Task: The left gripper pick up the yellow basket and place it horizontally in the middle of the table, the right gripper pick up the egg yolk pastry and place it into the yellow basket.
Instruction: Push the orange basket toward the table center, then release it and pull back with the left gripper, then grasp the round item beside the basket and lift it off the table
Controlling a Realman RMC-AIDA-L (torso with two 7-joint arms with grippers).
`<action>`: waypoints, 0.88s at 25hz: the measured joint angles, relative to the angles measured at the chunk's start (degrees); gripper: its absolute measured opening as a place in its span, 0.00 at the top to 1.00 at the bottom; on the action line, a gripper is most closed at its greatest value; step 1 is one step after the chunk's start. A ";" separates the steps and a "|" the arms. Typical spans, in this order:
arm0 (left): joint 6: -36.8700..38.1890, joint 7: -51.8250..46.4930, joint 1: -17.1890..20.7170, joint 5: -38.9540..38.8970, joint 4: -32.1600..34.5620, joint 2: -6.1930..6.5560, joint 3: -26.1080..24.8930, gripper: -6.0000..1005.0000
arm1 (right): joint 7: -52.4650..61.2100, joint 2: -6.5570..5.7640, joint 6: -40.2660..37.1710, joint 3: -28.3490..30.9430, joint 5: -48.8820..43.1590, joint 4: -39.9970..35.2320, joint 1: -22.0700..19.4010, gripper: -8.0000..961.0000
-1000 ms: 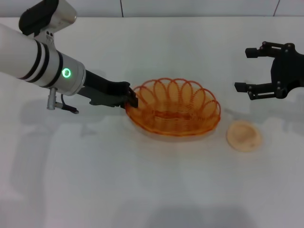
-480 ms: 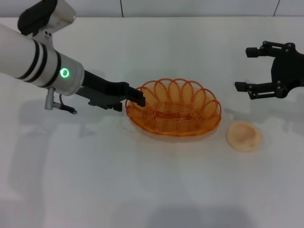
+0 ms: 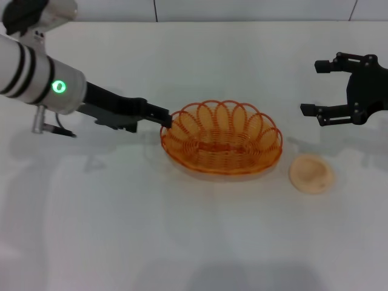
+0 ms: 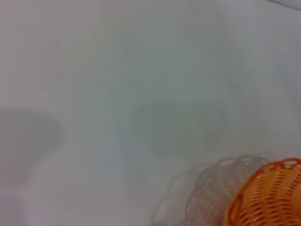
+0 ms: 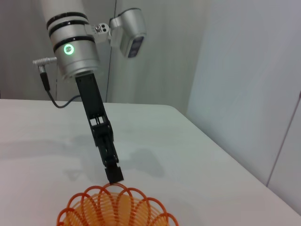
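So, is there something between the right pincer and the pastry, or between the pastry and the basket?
Nothing visible. The right pincer is open above the bare table, with the pastry nearer the robot. Only table lies between the pastry and the basket. The left pincer is at the basket's left-end rim.

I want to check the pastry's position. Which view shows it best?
The head view: the pastry lies whole on the table, beside the basket. Neither wrist view shows it.
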 joint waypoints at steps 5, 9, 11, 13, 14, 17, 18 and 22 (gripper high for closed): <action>4.57 9.01 2.71 -0.65 5.76 0.70 -3.43 0.11 | 0.39 0.05 0.25 0.25 0.21 -0.04 -0.51 0.09; 7.25 21.58 6.64 -4.66 10.96 0.41 -7.27 0.11 | 1.26 -0.02 0.31 1.00 0.72 -0.15 -0.91 0.09; 8.09 30.71 8.99 -8.57 12.07 0.42 -9.56 0.11 | 2.43 0.02 -0.01 1.85 0.93 -0.57 -1.64 0.09; 9.47 39.49 10.84 -12.78 12.04 0.57 -11.44 0.11 | 2.53 0.12 -0.31 2.00 1.43 -0.80 -2.26 0.09; 10.12 43.54 11.88 -14.64 11.90 0.58 -11.93 0.11 | 2.55 0.14 -0.38 1.97 1.81 -0.86 -2.56 0.09; 10.64 55.34 15.66 -19.82 11.82 0.43 -12.46 0.11 | 2.71 0.17 -0.80 1.70 2.37 -0.91 -3.37 0.09; 10.63 59.17 16.96 -21.20 11.76 0.39 -12.54 0.11 | 2.73 0.17 -1.09 1.66 2.39 -0.91 -3.55 0.09; 11.97 72.45 19.62 -24.38 8.74 0.54 -12.61 0.11 | 2.69 0.18 -2.66 1.60 2.42 -0.92 -4.41 0.09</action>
